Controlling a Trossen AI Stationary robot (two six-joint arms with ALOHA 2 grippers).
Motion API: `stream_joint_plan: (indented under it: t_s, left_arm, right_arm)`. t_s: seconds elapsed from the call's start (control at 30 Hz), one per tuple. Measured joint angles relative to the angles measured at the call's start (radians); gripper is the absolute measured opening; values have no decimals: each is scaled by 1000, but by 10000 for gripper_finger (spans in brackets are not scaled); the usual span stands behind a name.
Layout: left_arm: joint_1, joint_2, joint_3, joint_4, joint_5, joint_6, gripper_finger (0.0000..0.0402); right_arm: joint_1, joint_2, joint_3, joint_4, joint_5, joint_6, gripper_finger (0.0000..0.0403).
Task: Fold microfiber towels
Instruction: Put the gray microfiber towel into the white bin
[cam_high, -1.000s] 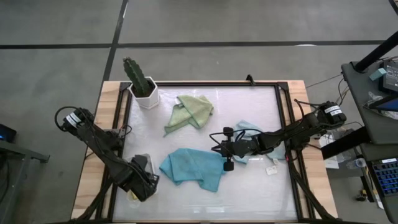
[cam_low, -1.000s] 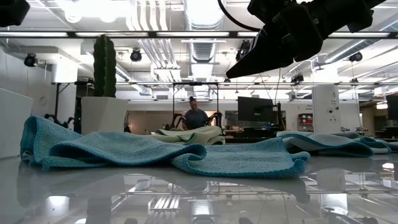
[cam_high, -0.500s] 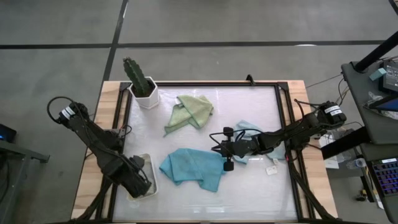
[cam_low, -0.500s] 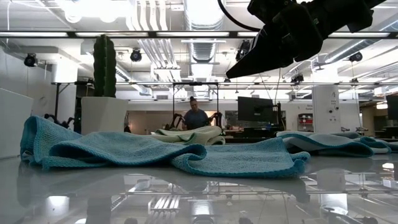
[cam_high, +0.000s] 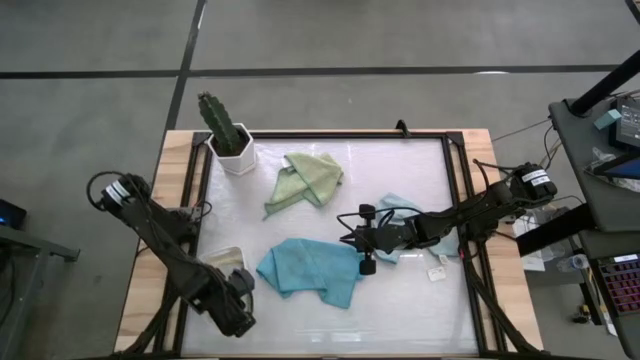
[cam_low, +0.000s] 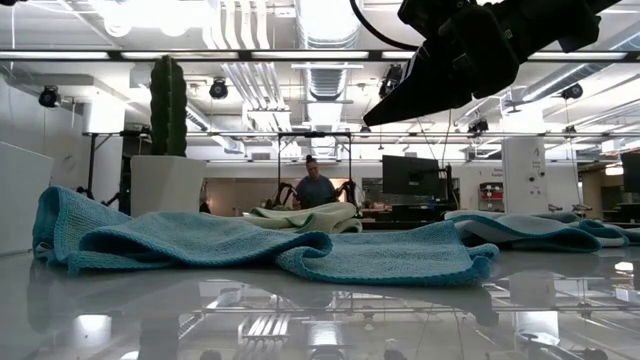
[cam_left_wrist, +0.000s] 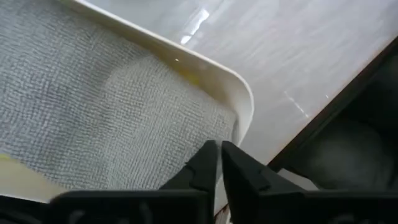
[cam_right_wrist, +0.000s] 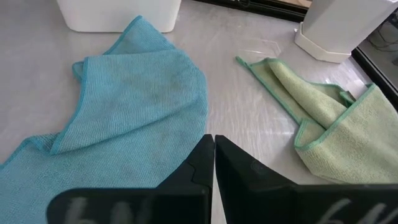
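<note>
A teal towel (cam_high: 305, 272) lies crumpled and flat at the table's near middle; it also shows in the low view (cam_low: 260, 245). A sage green towel (cam_high: 308, 178) lies partly folded at the far middle. A pale blue towel (cam_high: 400, 225) lies under my right arm. A grey towel (cam_left_wrist: 93, 112) lies in the white tray (cam_high: 228, 260), with a yellow edge (cam_left_wrist: 189, 76) showing beside it. My left gripper (cam_left_wrist: 219, 152) is shut and empty over the tray's near corner. My right gripper (cam_right_wrist: 210, 140) is shut and empty above the teal towel's right edge, well clear of the table (cam_low: 372, 118).
A cactus in a white pot (cam_high: 232, 150) stands at the far left corner. A small white tag (cam_high: 437, 272) lies near the right rail. Black frame rails run along the table's edges. A person (cam_low: 315, 188) sits far behind the table.
My left gripper has drawn back from over the tray toward the table's near edge, so more of the tray's far part shows. My right arm and the towels have kept still.
</note>
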Motion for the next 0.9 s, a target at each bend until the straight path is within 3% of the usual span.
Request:
stream_joint_plan:
  t_s: [0.2, 0.57, 0.9]
  left_arm:
    - [-10, -24, -3, -53, 4, 1, 4]
    - [-24, 9, -106, 9, 26, -22, 1]
    - [-23, -4, -120, 5, 172, -21, 1]
  right_arm:
    - [0, 0, 0, 5, 0, -1, 9]
    - [0, 0, 0, 7, -1, -1, 9]
    - [0, 0, 0, 7, -1, -3, 9]
